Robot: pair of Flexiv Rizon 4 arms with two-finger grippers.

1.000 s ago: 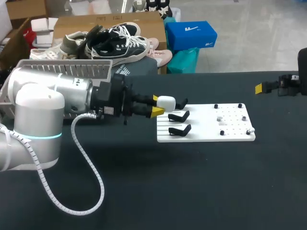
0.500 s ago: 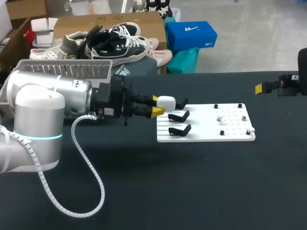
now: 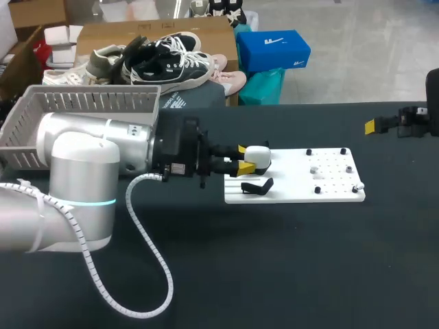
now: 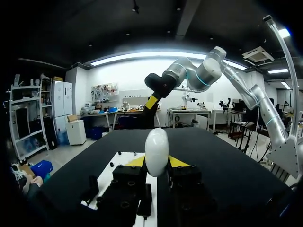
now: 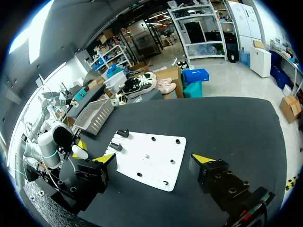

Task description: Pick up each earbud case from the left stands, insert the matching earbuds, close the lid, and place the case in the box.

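Two grippers: my left gripper (image 3: 248, 159) and my right gripper (image 5: 154, 160), both over the black table (image 3: 274, 274).
Left gripper: narrow, its yellow tips clamped from two sides on the white earbud case (image 3: 258, 156); my left arm comes in from the table's left edge and lies nearly level.
Earbud case: held in the air over the left end of the white board (image 3: 295, 188). From the left wrist it stands on end between my fingers, rounded top upward, lid closed as far as I can tell.
White board: flat on the table, right of the middle and nearer the far edge.
Stands: one black stand (image 3: 257, 186) sits free at the board's left end, near its front edge; a second shows in the right wrist view just beside it, and in the head view my left gripper mostly hides it.
Pegs: a few small black pegs (image 3: 317, 190) dot the board's right half. The pale bits among them are too small to identify.
Right gripper: wide, nothing between its fingers, hanging by the table's far right corner, well apart from the board and pointing toward it.
Basket: a grey slatted basket (image 3: 89, 103) at the table's far left corner, behind my left arm.
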